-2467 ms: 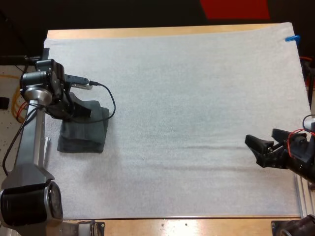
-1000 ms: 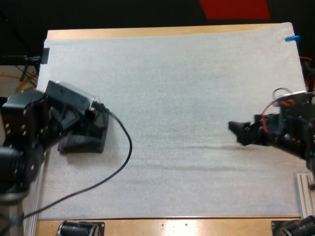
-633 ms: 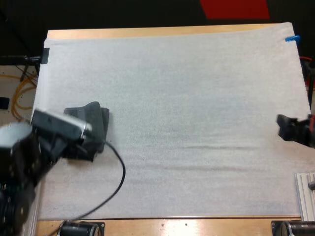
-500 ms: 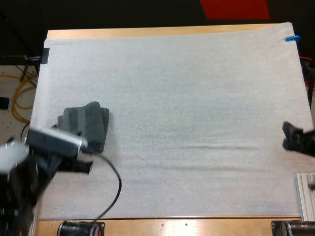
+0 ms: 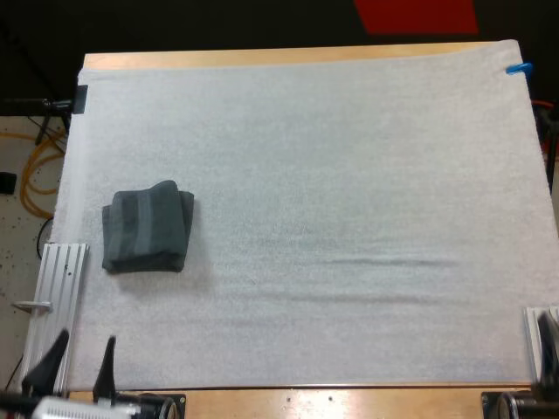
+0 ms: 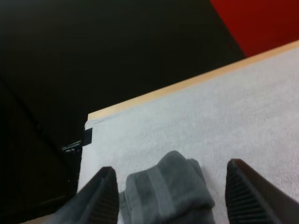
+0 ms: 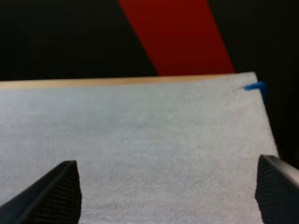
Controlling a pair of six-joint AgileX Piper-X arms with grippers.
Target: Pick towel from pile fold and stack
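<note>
A folded stack of dark grey-green towels (image 5: 147,229) lies on the left side of the white mat (image 5: 349,157). Nothing touches it. My left gripper (image 5: 80,367) sits at the table's near left corner, well short of the stack, with its two fingertips apart. In the left wrist view the stack (image 6: 163,191) lies ahead, between and beyond the spread fingers of my left gripper (image 6: 170,166), which is open and holds nothing. In the right wrist view my right gripper (image 7: 167,161) is open wide over bare mat (image 7: 140,130).
An aluminium rail (image 5: 57,297) runs along the mat's left edge near the stack, and another rail (image 5: 534,345) sits at the near right. A black clip (image 5: 80,98) holds the mat's far left corner. The wooden table edge (image 5: 262,58) borders the far side.
My left gripper let go of the towel stack and drew back to the near left corner. My right arm pulled away to the right edge. The stack stayed put.
</note>
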